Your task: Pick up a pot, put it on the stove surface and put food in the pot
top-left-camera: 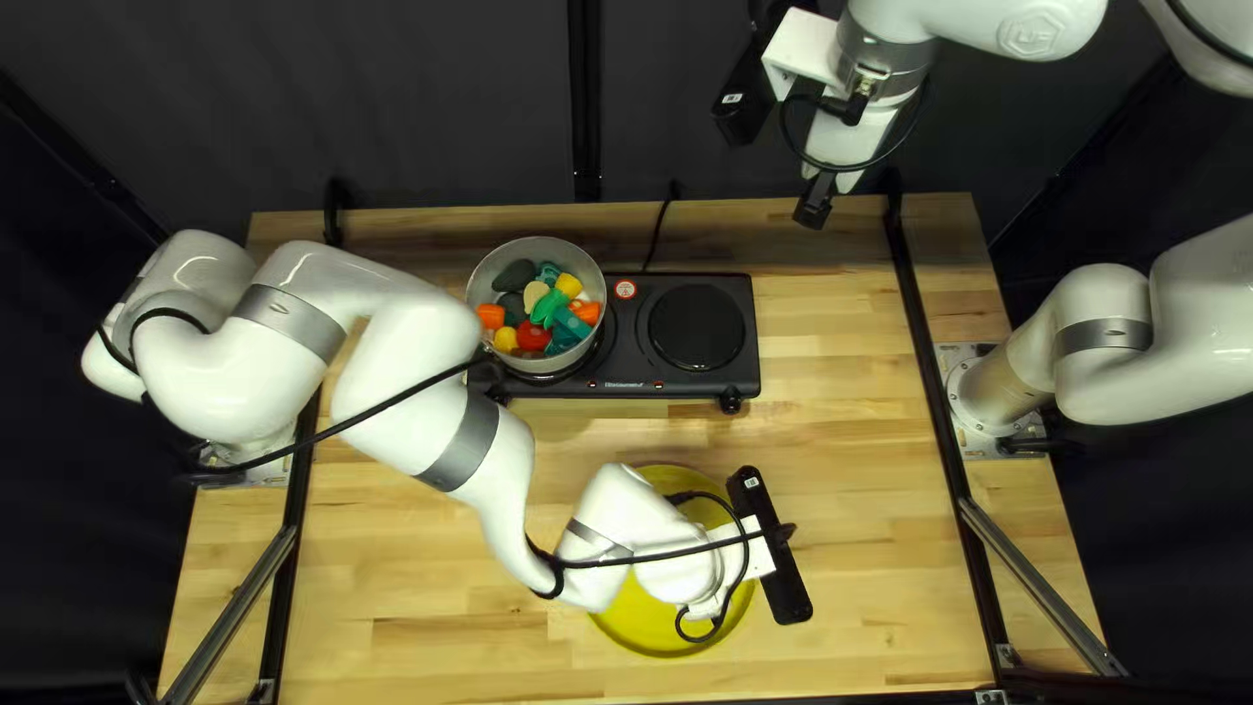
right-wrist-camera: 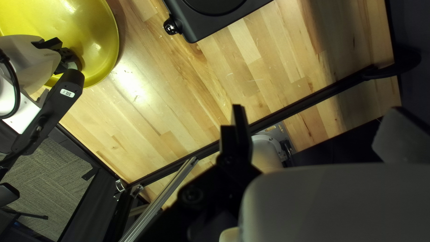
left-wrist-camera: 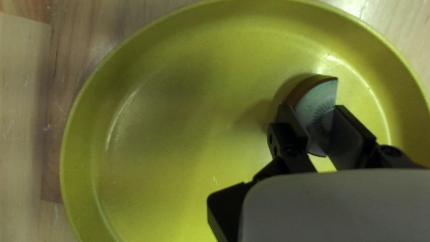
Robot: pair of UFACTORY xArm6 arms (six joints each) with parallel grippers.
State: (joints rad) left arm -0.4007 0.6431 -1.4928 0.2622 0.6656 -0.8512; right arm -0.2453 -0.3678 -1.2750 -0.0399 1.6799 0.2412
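The pot (top-left-camera: 563,252) sits on the left burner of the stove (top-left-camera: 697,328), crowded with toy food, so the placing looks done and the filling seems close to finished. On the near side of the stove lies the yellow bowl (left-wrist-camera: 161,111). The left gripper (left-wrist-camera: 312,114) reaches down into it, fingers clamped from both sides on a pale slice (left-wrist-camera: 317,97) with a brown rind, the only piece visible there. It is pinched by its edges, likely so it lifts out cleanly. The right gripper (top-left-camera: 812,213) hangs high beyond the stove's far right corner, fingers apart and empty, probably parked clear of the left arm's way to the pot.
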